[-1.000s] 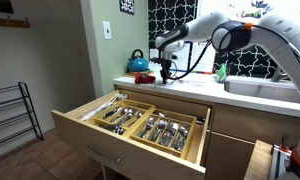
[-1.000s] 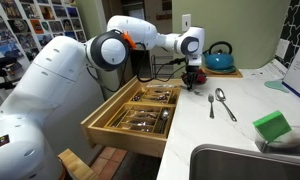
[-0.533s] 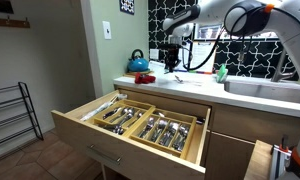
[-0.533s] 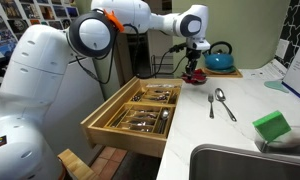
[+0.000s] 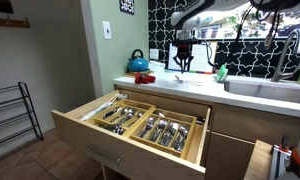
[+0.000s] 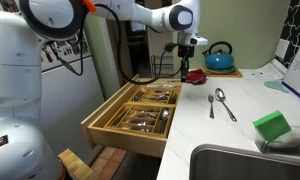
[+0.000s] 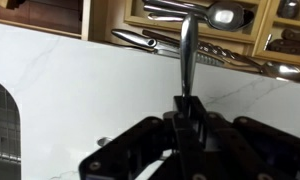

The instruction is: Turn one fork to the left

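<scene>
Fingers (image 7: 155, 140) clenched on a slim metal handle, which I take to be the fork (image 7: 185, 55). The end they pinch is hidden, so the tines are not confirmed. In an exterior view the fork (image 6: 183, 68) hangs straight down from them, clear of the bench (image 6: 240, 125), near a red cloth (image 6: 195, 76) and the blue kettle (image 6: 220, 57).

Change: a second ago the fingers were down at bench level by the kettle, and half a second ago they were partly raised. Now they are higher again, with the arm swung up. I read this as the pick and lift being done. The turn itself is not yet made: the piece has to be rotated and laid down pointing left.

Containers:
- The drawer (image 5: 100, 140) under the bench stands pulled open, unchanged over the second. The wooden tray (image 5: 142, 112) inside has several compartments, all stocked with cutlery lying lengthwise. A long side slot (image 5: 108, 104) holds larger pieces. Spoons and knives can be made out.
- The sink (image 6: 230, 165): a wire rack visible inside.

Loose on the bench: two spare utensils (image 6: 218, 102) and a green sponge (image 6: 273, 126), both apart from the fingers.
</scene>
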`<state>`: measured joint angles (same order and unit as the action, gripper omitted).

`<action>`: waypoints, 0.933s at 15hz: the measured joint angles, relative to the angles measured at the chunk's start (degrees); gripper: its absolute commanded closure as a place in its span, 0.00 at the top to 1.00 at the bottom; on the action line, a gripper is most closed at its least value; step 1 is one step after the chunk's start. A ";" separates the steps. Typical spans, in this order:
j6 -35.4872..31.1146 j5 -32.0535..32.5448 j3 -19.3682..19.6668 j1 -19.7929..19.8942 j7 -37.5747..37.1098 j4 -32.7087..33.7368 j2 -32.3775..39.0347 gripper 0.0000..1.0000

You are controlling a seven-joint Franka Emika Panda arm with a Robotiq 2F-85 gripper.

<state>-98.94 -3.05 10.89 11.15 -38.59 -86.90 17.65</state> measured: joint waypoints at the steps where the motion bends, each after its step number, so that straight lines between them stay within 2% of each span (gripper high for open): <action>1: -0.13 1.24 0.20 0.08 3.36 -2.22 -1.61 0.03; 6: -2.87 6.36 1.44 0.64 19.90 -8.87 -5.77 0.03; 14: -11.89 7.44 0.43 0.83 43.13 -9.52 -4.43 0.03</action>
<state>-110.83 4.39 11.32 11.98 4.53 -96.41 13.22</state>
